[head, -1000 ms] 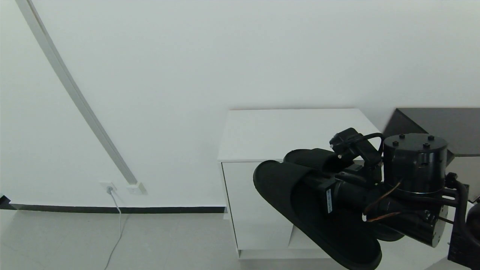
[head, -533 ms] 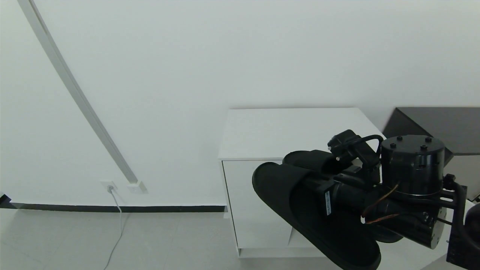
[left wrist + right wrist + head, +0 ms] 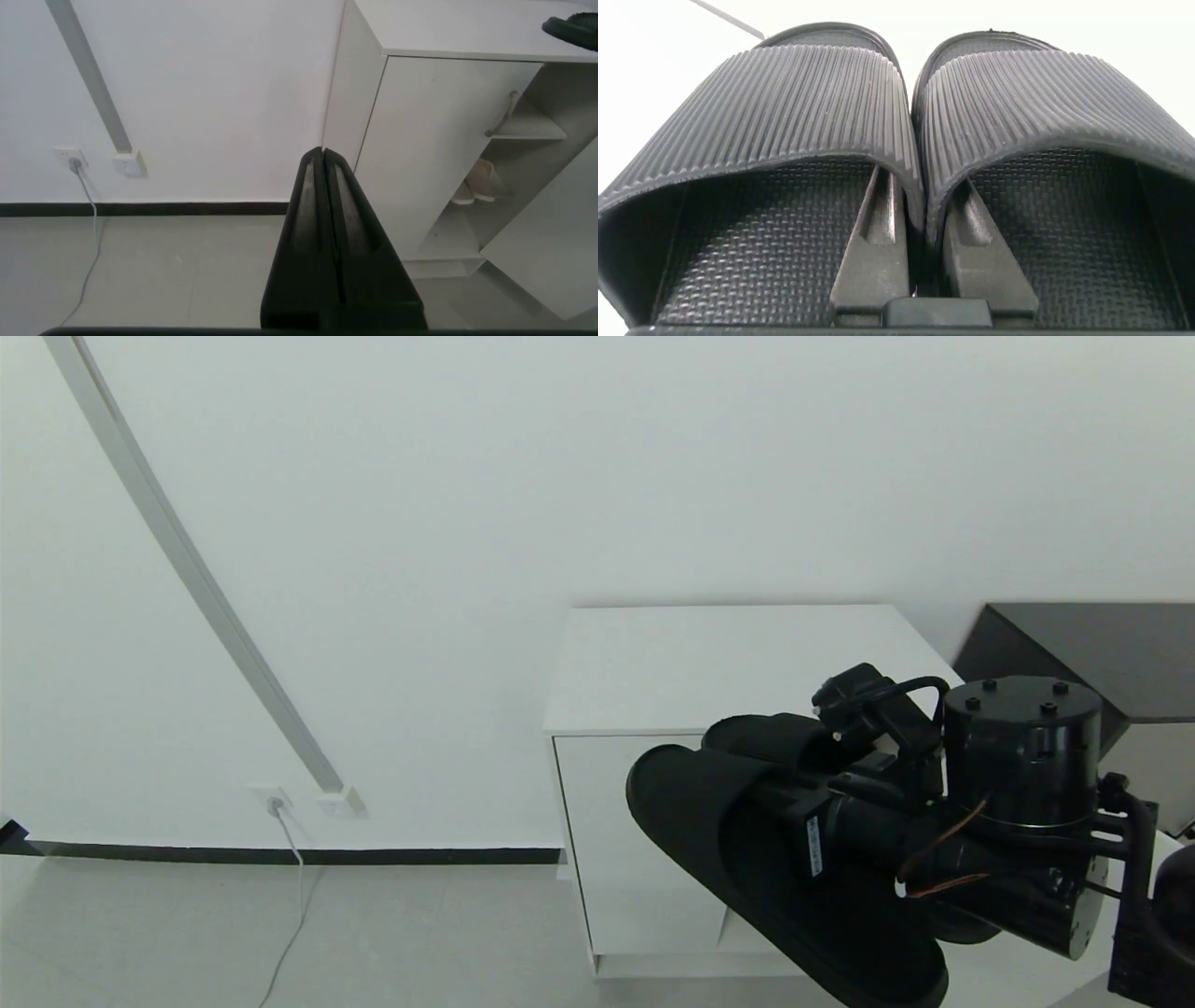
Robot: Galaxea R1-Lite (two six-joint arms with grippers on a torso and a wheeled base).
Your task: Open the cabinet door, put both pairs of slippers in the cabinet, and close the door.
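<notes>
A pair of black slippers (image 3: pixel 738 831) hangs in front of the white cabinet (image 3: pixel 709 663), side by side. My right gripper (image 3: pixel 920 233) is shut on them, its fingers (image 3: pixel 873 252) tucked under the ribbed straps and pinching the two inner walls. The cabinet (image 3: pixel 439 159) stands with its right side open, the door (image 3: pixel 551 252) swung out. On a lower shelf inside lies a light-coloured pair of slippers (image 3: pixel 476 182). My left gripper (image 3: pixel 323 161) is shut on nothing, low and off to the cabinet's left, above the floor.
A white wall runs behind the cabinet, with a socket and cable (image 3: pixel 271 803) low on the left and a slanted grey rail (image 3: pixel 187 569). A dark surface (image 3: pixel 1092 644) sits right of the cabinet. Open floor (image 3: pixel 280 933) lies to the cabinet's left.
My right arm has drifted slightly left with the black slippers. My left gripper has shifted slightly too.
</notes>
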